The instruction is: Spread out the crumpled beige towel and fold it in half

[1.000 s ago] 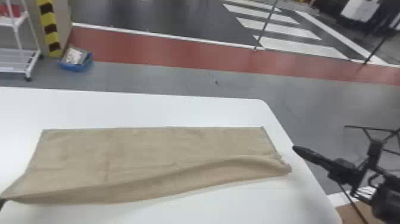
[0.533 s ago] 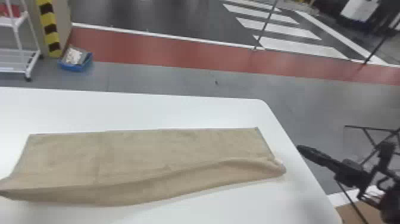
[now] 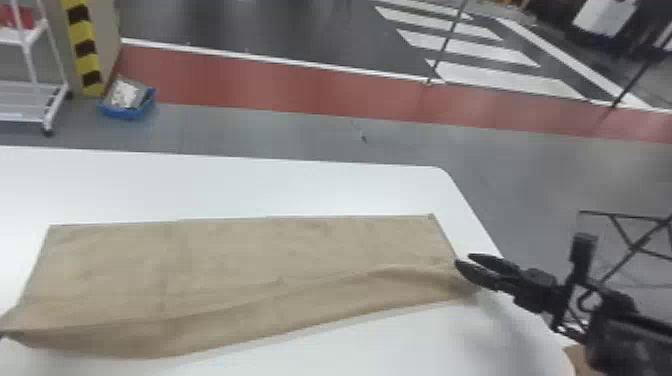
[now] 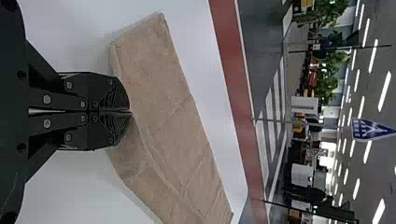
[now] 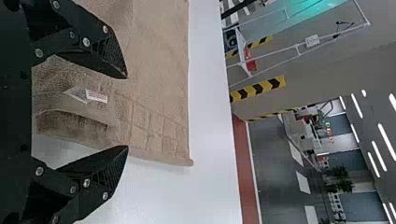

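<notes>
White worktop (image 3: 250, 185) stands on a grey floor (image 3: 300, 130), with a red band (image 3: 275, 80) across the floor behind it. On the worktop, the beige towel (image 3: 225, 260) lies as a long strip, mostly flat, its near side raised in a loose fold. The left gripper (image 4: 131, 112) has its 2 fingers pressed together on this near side at the left end, probably to hold it firm while the other end is caught. The right gripper (image 5: 127, 112) is at the right end with its 2 fingers spread, the part with the small label (image 5: 95, 96) between them but not pinched. The right arm (image 3: 570, 295) comes from the right edge, low, its fingers pointing at the cloth. I judge that closing there should come next, so both ends can move evenly.
</notes>
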